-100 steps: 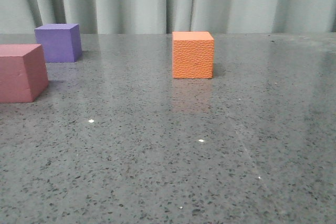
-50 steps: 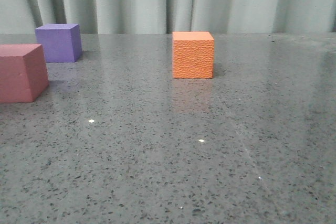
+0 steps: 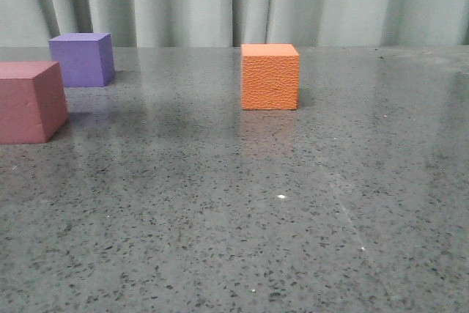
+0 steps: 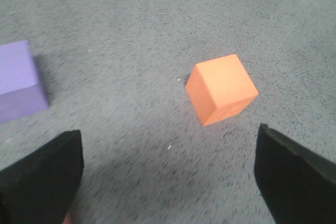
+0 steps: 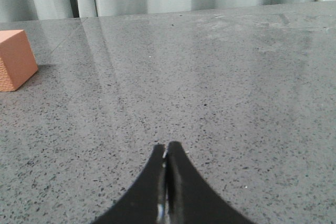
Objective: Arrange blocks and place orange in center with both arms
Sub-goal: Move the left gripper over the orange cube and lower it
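Note:
The orange cube [image 3: 270,76] stands on the grey stone tabletop [image 3: 234,210], a little right of middle and towards the back. A purple cube [image 3: 82,59] sits at the back left, and a pink-red cube [image 3: 29,102] stands nearer at the left edge. Neither arm shows in the front view. In the left wrist view my left gripper [image 4: 168,174] hangs open above bare table, the orange cube [image 4: 221,88] and purple cube [image 4: 18,80] lying beyond its fingers. My right gripper [image 5: 167,146] is shut on nothing, low over the table, with the orange cube [image 5: 16,59] far off to one side.
Grey-green curtains [image 3: 234,1] hang behind the table's far edge. A faint shadow lies on the stone between the purple cube and the orange cube.
The cubes have not moved. A small bright glint on the table left of middle has gone, and a soft shadow has spread over that part of the stone.

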Action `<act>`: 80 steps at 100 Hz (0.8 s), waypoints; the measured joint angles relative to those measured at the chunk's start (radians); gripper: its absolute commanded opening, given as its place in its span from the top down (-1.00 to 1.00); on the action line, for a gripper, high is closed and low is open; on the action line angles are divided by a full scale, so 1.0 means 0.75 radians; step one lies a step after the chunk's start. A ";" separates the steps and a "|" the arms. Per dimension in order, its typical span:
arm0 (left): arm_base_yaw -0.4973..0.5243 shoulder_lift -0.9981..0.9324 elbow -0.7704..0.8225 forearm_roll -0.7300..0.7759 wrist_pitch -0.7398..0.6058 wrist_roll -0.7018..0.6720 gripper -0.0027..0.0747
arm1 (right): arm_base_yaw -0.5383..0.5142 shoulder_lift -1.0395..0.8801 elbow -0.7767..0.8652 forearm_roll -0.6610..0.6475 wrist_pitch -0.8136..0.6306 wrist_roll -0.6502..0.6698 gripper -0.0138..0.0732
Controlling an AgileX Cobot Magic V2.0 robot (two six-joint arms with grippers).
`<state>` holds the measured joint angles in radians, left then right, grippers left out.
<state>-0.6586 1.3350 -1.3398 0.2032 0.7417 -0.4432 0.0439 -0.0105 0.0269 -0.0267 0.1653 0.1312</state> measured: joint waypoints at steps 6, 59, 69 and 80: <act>-0.075 0.108 -0.080 0.084 0.000 -0.098 -0.67 | 0.000 0.000 0.000 0.000 0.000 0.000 0.84; -0.227 0.807 -0.761 0.300 0.250 -0.378 -0.67 | 0.000 0.000 0.000 0.000 0.000 0.000 0.84; -0.227 0.851 -0.779 0.309 0.263 -0.397 -0.67 | 0.000 0.000 0.000 0.000 0.000 0.000 0.84; -0.232 0.871 -0.786 0.309 0.266 -0.401 -0.67 | 0.000 0.000 0.000 0.000 0.000 0.000 0.84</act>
<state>-0.8324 1.9883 -1.9293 0.4349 0.9415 -0.7441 0.0439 -0.0105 0.0269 -0.0267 0.1653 0.1312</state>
